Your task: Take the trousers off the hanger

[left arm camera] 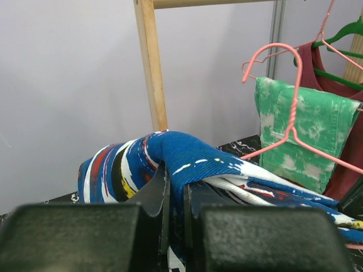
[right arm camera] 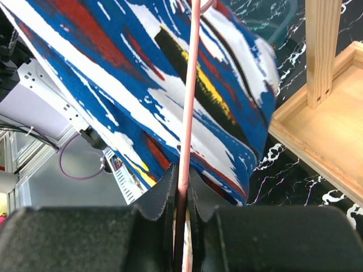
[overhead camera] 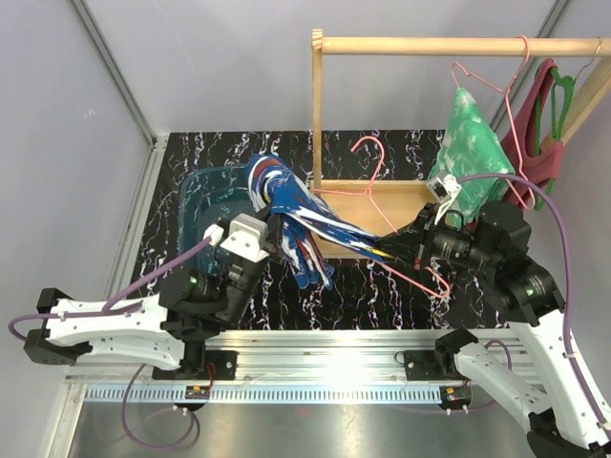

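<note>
The left jaws are pinching fully shut on a fold of the blue trousers [left arm camera: 187,156], and the cloth is bunching up over the black fingertips [left arm camera: 156,198]. The right jaws are clamping almost shut on the thin pink wire of the hanger [right arm camera: 185,113], with some of the blue trousers between them too.

From the left jaws the blue trousers are stretching in a rumpled band across to the right jaws, hanging in the air above the counter [overhead camera: 358,301]. The hanger wire is running straight across the patterned cloth and touching it. Whether the trousers are threaded over the hanger's bar or only lying against it cannot be told. The hanger's hook is pointing up in free air, off the rail [overhead camera: 430,45].

The far end of the blue trousers is reaching over the right rim of a blue bin [overhead camera: 196,191], which is sitting on the counter beyond the left arm. Just behind the stretched cloth, the wooden rack's base tray [overhead camera: 382,196] is resting on the counter, with its post [overhead camera: 317,114] rising to the rail.

The green trousers [overhead camera: 470,143] are hanging folded over a second hanger [overhead camera: 524,55], which is hooked on the rail to the right. Beside them, at the rail's right end, a maroon top [overhead camera: 542,143] is hanging on a green hanger [left arm camera: 339,34].
</note>
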Robot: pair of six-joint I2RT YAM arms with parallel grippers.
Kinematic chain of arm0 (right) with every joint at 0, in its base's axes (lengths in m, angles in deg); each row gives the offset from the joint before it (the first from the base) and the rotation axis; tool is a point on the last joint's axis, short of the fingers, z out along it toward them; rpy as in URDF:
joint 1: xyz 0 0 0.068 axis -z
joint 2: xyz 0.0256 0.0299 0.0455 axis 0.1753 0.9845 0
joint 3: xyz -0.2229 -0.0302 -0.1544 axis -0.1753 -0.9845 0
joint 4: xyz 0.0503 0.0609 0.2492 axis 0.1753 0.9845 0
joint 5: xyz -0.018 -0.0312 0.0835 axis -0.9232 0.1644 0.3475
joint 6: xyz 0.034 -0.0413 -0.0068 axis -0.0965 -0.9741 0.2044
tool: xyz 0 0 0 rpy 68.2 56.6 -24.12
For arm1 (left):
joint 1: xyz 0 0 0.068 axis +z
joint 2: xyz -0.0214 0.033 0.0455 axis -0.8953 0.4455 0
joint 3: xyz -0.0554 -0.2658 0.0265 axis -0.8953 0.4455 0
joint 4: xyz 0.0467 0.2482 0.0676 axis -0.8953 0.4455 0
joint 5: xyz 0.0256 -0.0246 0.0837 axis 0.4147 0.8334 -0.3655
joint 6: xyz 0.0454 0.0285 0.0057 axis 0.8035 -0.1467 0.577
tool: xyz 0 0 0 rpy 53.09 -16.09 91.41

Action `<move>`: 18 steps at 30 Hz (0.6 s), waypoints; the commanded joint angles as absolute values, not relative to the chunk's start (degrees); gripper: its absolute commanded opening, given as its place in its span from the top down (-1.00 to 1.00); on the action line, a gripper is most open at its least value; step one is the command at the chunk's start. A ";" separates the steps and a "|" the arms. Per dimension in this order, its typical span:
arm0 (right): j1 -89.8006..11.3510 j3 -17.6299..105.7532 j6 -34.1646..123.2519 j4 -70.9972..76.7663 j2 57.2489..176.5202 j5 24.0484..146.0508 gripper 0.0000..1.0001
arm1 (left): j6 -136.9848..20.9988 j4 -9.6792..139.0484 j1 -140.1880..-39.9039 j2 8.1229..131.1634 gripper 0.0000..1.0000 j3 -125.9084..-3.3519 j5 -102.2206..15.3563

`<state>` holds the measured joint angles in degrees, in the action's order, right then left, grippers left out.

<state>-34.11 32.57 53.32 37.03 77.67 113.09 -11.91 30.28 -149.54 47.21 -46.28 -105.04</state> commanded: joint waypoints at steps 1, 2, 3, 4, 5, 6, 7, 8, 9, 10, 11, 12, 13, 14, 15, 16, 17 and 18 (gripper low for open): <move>-33.92 32.85 52.32 32.35 77.73 114.68 0.73 | -13.45 22.76 -149.59 46.88 1.00 -48.27 -102.23; -34.00 32.42 52.41 32.35 77.81 114.50 0.73 | -13.02 22.76 -149.50 46.97 1.00 -48.27 -102.32; -33.92 32.50 52.41 32.61 77.64 114.41 0.71 | -12.75 22.84 -149.59 47.06 1.00 -48.53 -102.84; -34.00 32.59 52.49 32.87 77.64 114.15 0.68 | -12.32 22.49 -149.59 47.58 1.00 -48.62 -103.37; -34.00 32.94 52.41 33.22 77.55 113.45 0.68 | -11.01 22.06 -149.59 47.76 1.00 -48.54 -103.81; -34.00 33.20 52.41 34.01 77.20 111.18 0.70 | -10.38 21.27 -149.59 47.94 1.00 -48.27 -104.51; -34.00 33.38 52.23 34.54 77.20 109.85 0.75 | -9.86 21.00 -149.59 48.11 1.00 -48.10 -104.95; -34.00 33.99 51.80 35.24 77.20 108.45 0.81 | -8.98 20.74 -149.59 48.11 1.00 -47.83 -105.39; -33.92 34.34 51.36 36.38 77.20 105.82 0.91 | -8.62 20.56 -149.59 47.94 1.00 -47.57 -106.09; -33.92 34.69 51.18 37.00 77.11 104.49 0.95 | -8.45 20.38 -149.50 47.76 1.00 -47.05 -106.53; -34.00 34.96 51.18 37.35 77.11 103.26 0.98 | -7.49 19.95 -149.59 47.50 1.00 -46.69 -106.97; -33.92 35.13 51.26 37.71 76.94 101.68 1.00 | -7.04 19.33 -149.50 47.32 1.00 -46.25 -108.02; -34.00 35.05 51.26 37.80 76.94 100.71 1.00 | -6.52 18.37 -149.50 47.15 1.00 -45.82 -108.47; -33.92 34.79 51.44 37.88 76.85 99.83 1.00 | -5.81 18.01 -149.42 46.97 1.00 -44.94 -108.82; -33.92 34.61 51.61 37.97 76.85 97.99 1.00 | -5.46 17.75 -149.42 46.45 1.00 -44.58 -109.61; -34.00 34.52 51.70 38.15 76.94 97.11 1.00 | -5.20 16.96 -149.33 46.18 1.00 -44.15 -109.96; -34.00 34.43 51.96 38.41 77.11 96.23 1.00 | -4.58 16.43 -149.33 45.83 1.00 -43.18 -110.83; -34.00 34.17 52.75 38.85 77.37 94.30 1.00 | -4.23 15.73 -149.24 45.05 1.00 -42.65 -111.28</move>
